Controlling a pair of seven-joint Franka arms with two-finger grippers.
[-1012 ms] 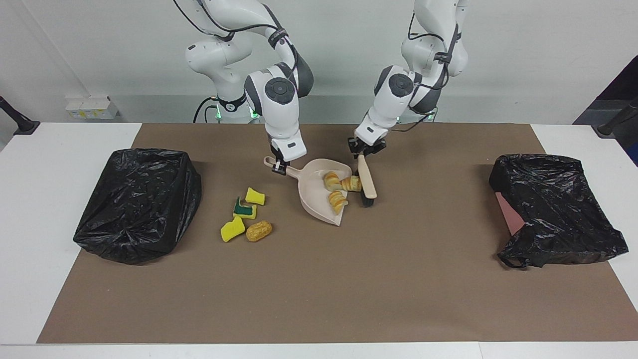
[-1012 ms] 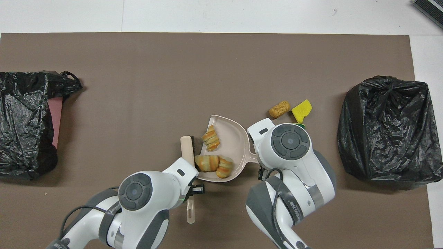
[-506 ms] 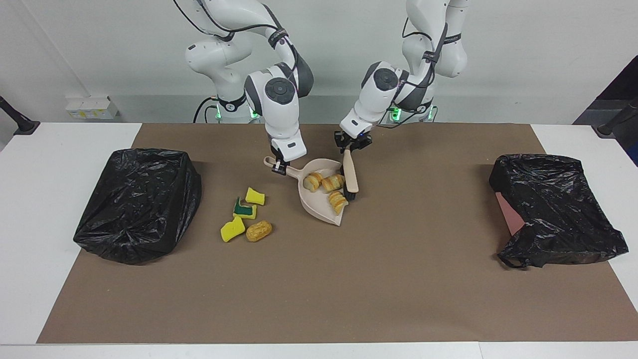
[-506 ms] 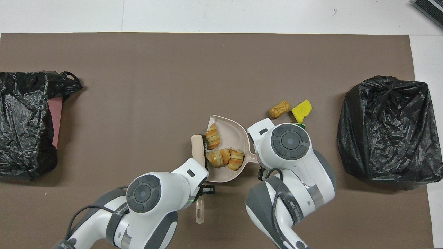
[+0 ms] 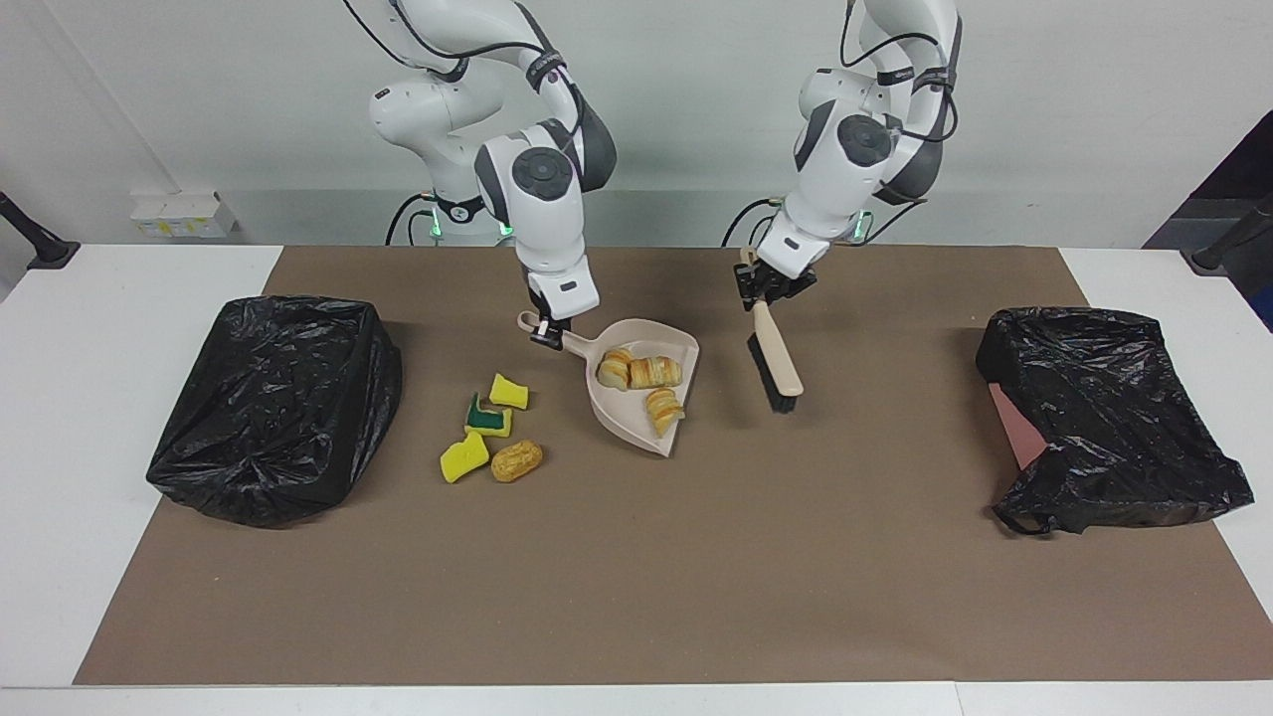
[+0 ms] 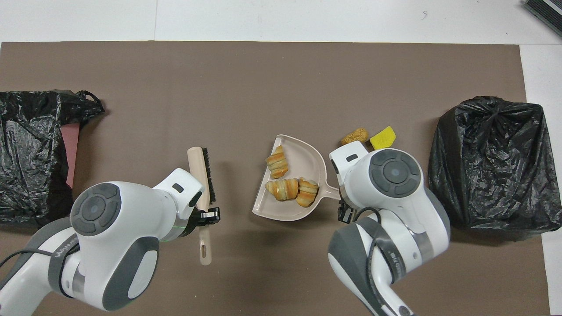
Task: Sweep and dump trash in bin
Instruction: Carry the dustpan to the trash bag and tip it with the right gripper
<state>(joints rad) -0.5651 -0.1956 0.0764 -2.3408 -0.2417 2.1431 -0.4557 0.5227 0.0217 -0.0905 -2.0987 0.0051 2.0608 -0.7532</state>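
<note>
My right gripper (image 5: 545,333) is shut on the handle of the beige dustpan (image 5: 627,416), which holds three croissant-like bits of trash (image 5: 654,372) (image 6: 283,188). My left gripper (image 5: 766,288) is shut on the handle of the beige brush (image 5: 778,366) (image 6: 201,169). The brush hangs slanted over the mat, apart from the pan, toward the left arm's end. Three yellow sponge pieces (image 5: 487,418), one with green, and a brown bread roll (image 5: 517,460) lie on the mat beside the pan, toward the right arm's end. A bin lined with a black bag (image 5: 278,403) stands at that end.
A second black-bagged bin (image 5: 1104,418), with a pink side showing, stands at the left arm's end. A brown mat (image 5: 636,577) covers the table between the two bins. The white table top borders it.
My left gripper has swung the brush away from the dustpan toward the left arm's end and raised it. The croissants now lie deeper in the pan. The pan has shifted slightly toward the right arm's end.
</note>
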